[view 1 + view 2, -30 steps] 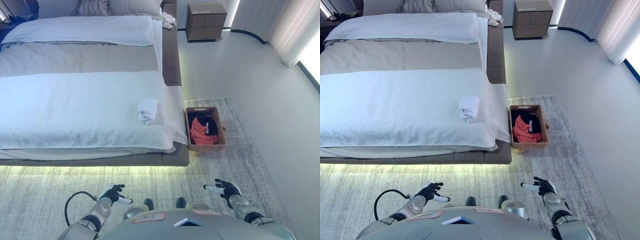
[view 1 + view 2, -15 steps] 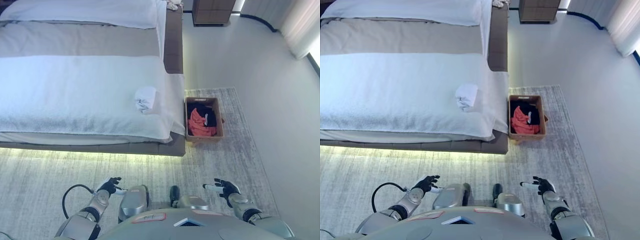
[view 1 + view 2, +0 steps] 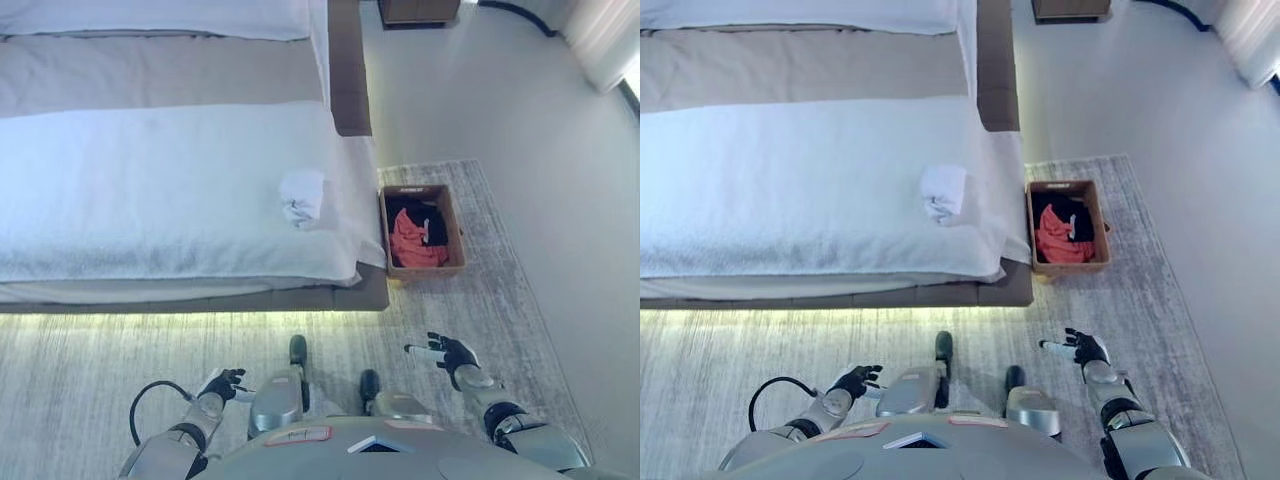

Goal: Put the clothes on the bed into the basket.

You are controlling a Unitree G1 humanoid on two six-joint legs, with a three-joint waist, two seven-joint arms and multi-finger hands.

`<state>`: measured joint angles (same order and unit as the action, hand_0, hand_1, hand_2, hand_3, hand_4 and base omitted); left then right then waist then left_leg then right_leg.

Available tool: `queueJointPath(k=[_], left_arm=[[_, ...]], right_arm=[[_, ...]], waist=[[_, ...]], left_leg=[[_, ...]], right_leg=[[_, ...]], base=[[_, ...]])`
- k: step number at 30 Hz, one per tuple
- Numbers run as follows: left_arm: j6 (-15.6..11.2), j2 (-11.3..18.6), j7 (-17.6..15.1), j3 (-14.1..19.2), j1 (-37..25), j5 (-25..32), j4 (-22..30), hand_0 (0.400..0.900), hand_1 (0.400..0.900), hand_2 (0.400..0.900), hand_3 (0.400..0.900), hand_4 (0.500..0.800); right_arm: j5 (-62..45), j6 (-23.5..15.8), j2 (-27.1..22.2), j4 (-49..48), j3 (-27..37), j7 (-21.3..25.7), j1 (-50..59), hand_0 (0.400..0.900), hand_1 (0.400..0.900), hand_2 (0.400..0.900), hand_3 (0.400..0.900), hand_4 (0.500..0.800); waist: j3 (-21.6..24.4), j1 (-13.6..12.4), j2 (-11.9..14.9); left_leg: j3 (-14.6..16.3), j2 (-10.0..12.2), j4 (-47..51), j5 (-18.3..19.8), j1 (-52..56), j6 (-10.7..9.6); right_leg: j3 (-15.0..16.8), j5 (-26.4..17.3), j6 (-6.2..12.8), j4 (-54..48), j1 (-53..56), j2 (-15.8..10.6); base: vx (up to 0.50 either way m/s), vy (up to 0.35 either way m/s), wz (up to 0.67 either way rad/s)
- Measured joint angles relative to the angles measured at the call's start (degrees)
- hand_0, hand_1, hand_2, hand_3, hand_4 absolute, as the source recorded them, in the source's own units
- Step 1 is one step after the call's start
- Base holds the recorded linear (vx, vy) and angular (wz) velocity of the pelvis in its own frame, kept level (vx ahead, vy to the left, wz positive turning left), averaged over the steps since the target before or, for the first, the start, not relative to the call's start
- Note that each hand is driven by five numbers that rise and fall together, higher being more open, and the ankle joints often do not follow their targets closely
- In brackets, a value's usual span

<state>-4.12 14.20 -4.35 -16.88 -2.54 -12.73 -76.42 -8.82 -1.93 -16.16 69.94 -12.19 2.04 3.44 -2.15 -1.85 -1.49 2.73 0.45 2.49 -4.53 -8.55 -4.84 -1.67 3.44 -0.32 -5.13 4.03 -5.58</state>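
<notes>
While the right hand [image 3: 447, 353] hangs with fingers spread and empty, well short of the bed [image 3: 150, 190], the left hand [image 3: 222, 384] sits low with fingers loosely curled round nothing. One white garment [image 3: 301, 197] lies on the bed near its basket-side edge, so that piece is left to move. Just beside the bed, the basket [image 3: 455, 232] already holds red and dark clothes. How many pieces lie in it is hard to make out, and the bed's head end is cut off.
</notes>
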Motion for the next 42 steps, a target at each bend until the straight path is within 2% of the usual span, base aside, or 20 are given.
queueJointPath(k=[4, 5, 6, 8, 9, 13, 16, 18, 20, 21, 23, 26, 27, 30, 33, 36, 38, 39, 40, 42], left_arm=[[-0.49, 2.66, -0.33, -2.37, -0.63, -0.11, 2.4, 0.9, 0.9, 0.9, 0.9, 0.8], [-0.47, 3.56, -0.35, -3.46, -1.79, -0.11, 2.7, 0.9, 0.9, 0.9, 0.9, 0.8], [-0.48, 4.04, -0.53, -3.85, -2.24, -0.1, 3.31, 0.9, 0.9, 0.9, 0.9, 0.8], [-0.53, 5.15, -0.94, -4.75, -3.23, 0.02, 5.64, 0.9, 0.9, 0.9, 0.9, 0.8], [-0.54, 5.48, -1.05, -5.18, -3.52, 0.07, 6.8, 0.9, 0.9, 0.9, 0.9, 0.8], [-0.86, 5.68, -1.37, -5.05, -3.71, 0.05, 7.4, 0.9, 0.9, 0.9, 0.9, 0.8], [-0.94, 5.63, -1.47, -4.78, -3.54, -0.19, 6.62, 0.9, 0.9, 0.9, 0.9, 0.8], [-0.89, 5.41, -1.52, -4.36, -3.08, -0.69, 5.02, 0.9, 0.9, 0.9, 0.9, 0.8], [-0.7, 5.42, -1.49, -3.97, -1.82, -1.17, 4.24, 0.9, 0.9, 0.9, 0.9, 0.8], [-0.72, 5.31, -1.49, -2.57, -1.16, -1.2, 4.31, 0.9, 0.9, 0.9, 0.9, 0.8], [-0.53, 5.34, -1.63, -0.98, -0.18, -1.19, 5.03, 0.9, 0.9, 0.9, 0.9, 0.8], [-0.56, 5.43, -1.81, -1.2, 0.76, -1.18, 7.37, 0.9, 0.9, 0.9, 0.9, 0.8], [-0.58, 5.33, -1.82, -1.4, 0.86, -1.17, 8.22, 0.9, 0.9, 0.9, 0.9, 0.8], [-0.98, 4.57, -1.91, -1.18, 2.8, -1.14, 11.38, 0.9, 0.9, 0.9, 0.9, 0.8], [-1.06, 3.94, -3.04, -1.71, 0.1, -0.92, 12.73, 0.9, 0.9, 0.9, 0.9, 0.8], [-1.95, 2.59, -3.4, -3.75, -1.84, -0.91, 14.45, 0.9, 0.9, 0.9, 0.9, 0.8], [-2.12, 1.87, -3.72, -4.08, -4.01, -0.91, 14.63, 0.9, 0.9, 0.9, 0.9, 0.8], [-2.05, 1.64, -3.95, -4.05, -3.95, -0.92, 15.06, 0.9, 0.9, 0.9, 0.9, 0.8], [-2.06, 1.62, -3.94, -4.53, -3.92, -0.92, 15.44, 0.9, 0.9, 0.9, 0.9, 0.8], [-1.96, 1.54, -3.94, -5.29, -4.1, -0.92, 14.99, 0.9, 0.9, 0.9, 0.9, 0.8]], right_arm=[[0.0, 0.13, 3.39, -0.18, -1.1, -0.72, -1.01, 0.9, 0.9, 0.9, 0.9, 0.8], [-0.02, 0.18, 3.89, -0.32, -1.13, -1.06, -0.41, 0.9, 0.9, 0.9, 0.9, 0.8], [-0.03, 0.17, 3.97, -0.73, -1.05, -1.04, 0.5, 0.9, 0.9, 0.9, 0.9, 0.8], [-0.14, 0.12, 4.18, -2.71, -1.03, -0.9, 1.19, 0.9, 0.9, 0.9, 0.9, 0.8], [-0.15, 0.07, 4.09, -4.46, -1.05, -0.59, 1.6, 0.9, 0.9, 0.9, 0.9, 0.8], [0.21, -0.14, 3.38, -10.45, -1.29, 1.46, 2.01, 0.9, 0.9, 0.9, 0.9, 0.8], [4.0, 0.05, 0.95, -18.69, -3.18, 3.37, 2.35, 0.9, 0.9, 0.9, 0.9, 0.8], [7.02, 0.14, 0.06, -22.13, -3.12, 4.72, 3.57, 0.9, 0.9, 0.9, 0.9, 0.8], [9.48, 0.12, -0.54, -24.99, -3.08, 6.19, 5.04, 0.9, 0.9, 0.9, 0.9, 0.8], [10.64, 0.66, -0.94, -26.77, -3.06, 6.54, 5.26, 0.9, 0.9, 0.9, 0.9, 0.8], [13.39, 0.64, -1.49, -29.32, -3.06, 7.67, 5.35, 0.9, 0.9, 0.9, 0.9, 0.8], [15.57, 0.86, -2.94, -30.5, -3.02, 8.74, 6.18, 0.9, 0.9, 0.9, 0.9, 0.8], [16.72, 1.48, -3.94, -31.87, -3.07, 8.75, 6.22, 0.9, 0.9, 0.9, 0.9, 0.8], [20.66, 1.58, -6.72, -35.21, -3.78, 8.84, 8.24, 0.9, 0.9, 0.9, 0.9, 0.8], [24.81, 2.32, -10.34, -37.14, -6.21, 10.41, 13.65, 0.9, 0.9, 0.9, 0.9, 0.8], [26.68, 2.87, -13.3, -37.44, -7.84, 11.84, 21.14, 0.9, 0.9, 0.9, 0.9, 0.8], [26.97, 3.29, -14.1, -37.9, -7.88, 13.01, 25.33, 0.9, 0.9, 0.9, 0.9, 0.8], [27.28, 3.87, -14.17, -39.23, -8.35, 12.96, 26.78, 0.9, 0.9, 0.9, 0.9, 0.8], [27.67, 3.88, -14.13, -41.01, -8.83, 13.02, 27.79, 0.9, 0.9, 0.9, 0.9, 0.8], [28.19, 3.72, -13.96, -42.47, -10.66, 13.03, 30.8, 0.9, 0.9, 0.9, 0.9, 0.8]], waist=[[2.64, 0.18, 1.1], [2.67, 0.16, 1.77], [2.63, 0.41, 1.57], [1.23, 1.61, 1.8], [-0.2, 1.68, 1.57], [-2.6, 1.67, 0.27], [-4.39, 1.63, -0.09], [-4.77, 1.39, 0.43], [-5.05, 1.56, 1.05], [-5.25, 1.63, 1.45], [-4.97, 1.54, 2.53], [-4.0, 1.58, 4.01], [-3.95, 1.74, 4.04], [-4.05, 1.11, 1.86], [-6.17, -0.25, 2.81], [-7.8, 0.27, 1.21], [-9.06, 0.38, 0.54], [-9.74, 0.16, -0.14], [-10.24, 0.28, -0.74], [-11.44, 0.2, -0.41]], left_leg=[[1.6, -3.16, 2.64, 0.08, 3.89, 4.26], [1.55, -4.61, 2.24, 0.01, 4.01, 7.21], [1.35, -5.17, 2.19, -0.89, 4.06, 9.33], [0.26, -7.35, 2.11, -0.27, 5.91, 12.0], [-0.54, -7.73, 2.29, 0.3, 6.98, 13.23], [-1.13, -7.81, 2.11, -0.21, 8.87, 12.64], [-0.97, -7.33, 2.11, -0.16, 8.73, 11.44], [-0.59, -7.36, 2.14, 0.66, 8.68, 10.04], [0.04, -7.36, 2.14, 0.71, 8.88, 10.01], [-0.01, -7.44, 2.19, 1.69, 9.1, 8.48], [-0.8, -7.56, 2.21, 2.0, 9.02, 8.09], [-3.22, -7.72, 2.17, 1.88, 8.14, 6.64], [-3.94, -7.55, 2.17, 1.51, 7.91, 6.16], [-3.96, -4.2, 1.77, 1.39, 7.4, 4.22], [-4.64, -3.46, -14.01, 2.96, -2.09, 1.77], [-4.2, 0.1, -12.16, 4.66, -5.03, 1.57], [0.8, 4.78, -5.93, 3.6, -5.59, 0.24], [1.5, 7.02, -3.17, 3.54, -5.49, 0.22], [1.55, 8.16, -1.62, 3.31, -5.52, 0.18], [0.97, 7.67, 0.69, -0.17, -6.48, 0.17]], right_leg=[[0.97, 4.82, 6.93, 23.71, -4.23, -3.48], [3.07, 3.85, 7.85, 33.67, -7.65, -4.01], [3.04, 3.74, 8.75, 40.75, -11.0, -4.88], [3.06, 2.28, 10.1, 50.23, -15.7, -6.27], [2.49, 2.53, 9.72, 53.49, -17.0, -6.38], [-2.25, 3.35, 8.31, 45.53, -18.41, -5.41], [-5.29, 2.9, 8.37, 26.96, -16.54, -7.03], [-6.38, 0.33, 11.3, 13.56, -14.6, -8.55], [-7.79, -5.55, 12.16, 3.7, -13.03, -9.68], [-8.22, -7.48, 12.45, 2.24, -12.95, -9.99], [-10.12, -10.19, 12.56, -0.01, -11.56, -10.31], [-11.74, -11.52, 11.59, -0.11, -8.82, -9.47], [-11.63, -12.2, 10.22, -0.25, -7.67, -8.76], [-11.58, -12.24, 9.15, -0.15, -8.06, -5.15], [-12.82, -11.4, 5.31, 0.07, -8.75, -4.5], [-14.45, -10.07, 2.67, 0.09, -10.08, -2.79], [-14.82, -9.76, 2.47, -0.11, -12.28, -1.4], [-14.36, -9.85, 2.62, 0.12, -13.07, -0.13], [-14.0, -10.08, 2.84, 0.13, -14.15, 0.77], [-12.33, -10.86, 3.6, 0.12, -17.5, 1.03]], base=[[0.29, 0.248, 0.03], [0.14, 0.293, 0.06], [0.13, 0.284, 0.07], [0.17, 0.198, 0.12], [0.21, 0.1, 0.16], [0.18, -0.029, 0.12], [0.16, -0.15, -0.12], [0.15, -0.152, -0.07], [0.19, -0.23, 0.09], [0.22, -0.336, 0.13], [0.14, -0.312, 0.25], [0.21, -0.362, 0.34], [0.23, -0.361, 0.11], [0.05, -0.3, 0.16], [-0.06, -0.172, 0.29], [0.04, 0.013, 0.13], [0.06, 0.066, -0.33], [-0.02, 0.123, -0.39], [-0.01, 0.133, -0.31], [0.02, 0.094, -0.18]])
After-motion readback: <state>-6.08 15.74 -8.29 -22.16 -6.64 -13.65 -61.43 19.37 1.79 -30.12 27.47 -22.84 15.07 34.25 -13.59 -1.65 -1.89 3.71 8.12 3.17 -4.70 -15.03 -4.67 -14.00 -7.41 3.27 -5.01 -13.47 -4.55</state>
